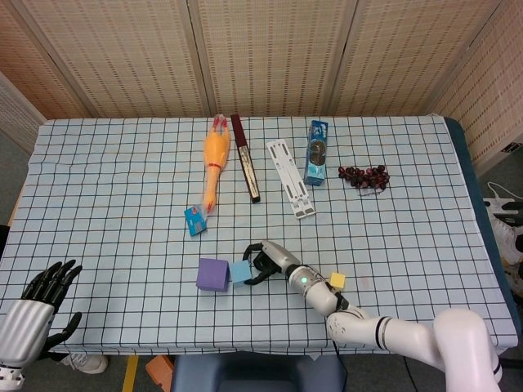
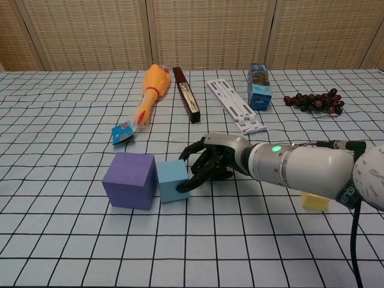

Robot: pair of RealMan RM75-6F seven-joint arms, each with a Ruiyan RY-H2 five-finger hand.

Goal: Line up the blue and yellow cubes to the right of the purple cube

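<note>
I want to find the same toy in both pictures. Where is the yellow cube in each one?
Head view: the yellow cube sits low and right of the middle, beside the right arm.
Chest view: the yellow cube is at lower right, partly hidden behind the right arm.
Shared landmark: the purple cube, far off on the arm's other side.

Three cubes sat on the table (image 1: 98, 163): one purple cube (image 2: 130, 179), one blue cube (image 2: 171, 180) and one yellow cube (image 1: 337, 281). There was one rubber chicken (image 1: 214, 155), one small blue packet (image 1: 194, 220), one dark bar-shaped box (image 1: 245, 167), one white folding stand (image 1: 290, 177), one blue carton (image 1: 316, 151) and one bunch of dark grapes (image 1: 364, 175). Two hands showed: one right hand (image 2: 211, 163) and one left hand (image 1: 49, 290).
</note>
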